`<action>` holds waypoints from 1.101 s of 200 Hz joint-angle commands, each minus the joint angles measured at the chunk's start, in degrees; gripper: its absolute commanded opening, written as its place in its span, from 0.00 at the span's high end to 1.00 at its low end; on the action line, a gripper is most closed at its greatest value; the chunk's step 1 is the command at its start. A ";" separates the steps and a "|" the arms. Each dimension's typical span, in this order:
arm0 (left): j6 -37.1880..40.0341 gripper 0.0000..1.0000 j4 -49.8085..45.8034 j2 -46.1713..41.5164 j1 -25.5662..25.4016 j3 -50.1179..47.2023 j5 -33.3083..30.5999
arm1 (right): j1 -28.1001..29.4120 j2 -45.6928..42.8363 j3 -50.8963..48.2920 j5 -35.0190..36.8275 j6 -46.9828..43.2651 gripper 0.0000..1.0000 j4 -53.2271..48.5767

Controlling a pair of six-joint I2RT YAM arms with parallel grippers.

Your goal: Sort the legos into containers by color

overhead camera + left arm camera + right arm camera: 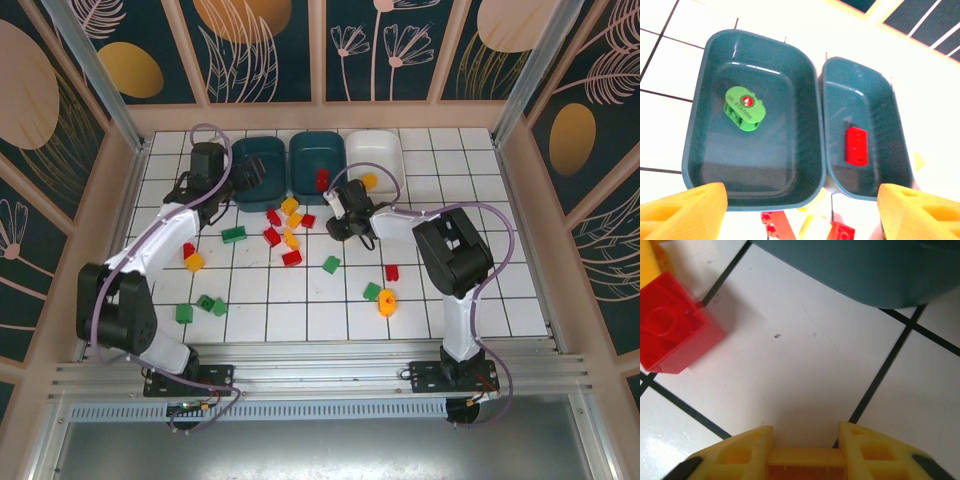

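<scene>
**Top view.** Three tubs are lined up at the far edge of the worktop (440, 290): left teal tub (265, 150), middle teal tub (315, 155), white tub (378, 155). A yellow piece (368, 181) lies in the white tub. Loose bricks (285, 225) in red, green and yellow are scattered on the tiles, not yet sorted. The left hand (248, 182) hangs over the left teal tub. The right hand (343, 212) is low on the tiles, just in front of the middle teal tub.

**Left wrist.** The left hand (801, 200) is spread wide, its fingers (685, 212) well apart, and nothing is held. A green piece (745, 107) rests in the left teal tub, and a red brick (856, 145) in the middle one.

**Right wrist.** The right hand (805, 432) is drawn narrow. A yellowish bar (805, 457) is seen between its fingers; whether it is a gripped brick cannot be told. A loose red brick (672, 325) lies apart, untouched.

**Step, as judged.** This is a pick by the right hand. The grip should be confirmed first. The brick should then be lifted clear of the tub rims and let go low inside the tub matching its colour.
</scene>
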 commanded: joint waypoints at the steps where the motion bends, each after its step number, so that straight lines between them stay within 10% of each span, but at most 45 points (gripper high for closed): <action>1: -0.77 0.22 2.74 -3.23 0.12 -3.90 2.57 | -0.27 -0.87 0.56 -1.36 0.72 0.77 -0.47; 69: 1.26 0.25 0.68 -3.57 -12.30 -9.18 -0.95 | -5.01 -13.41 0.77 10.18 7.88 0.81 5.17; 133: 7.73 0.25 -4.41 10.61 -27.65 -2.75 -2.76 | -15.77 2.74 18.70 7.81 13.94 0.80 -3.25; 220: 7.83 0.21 -5.31 11.81 -28.69 -2.92 -5.14 | -17.11 -1.16 16.84 7.73 18.80 0.42 -1.36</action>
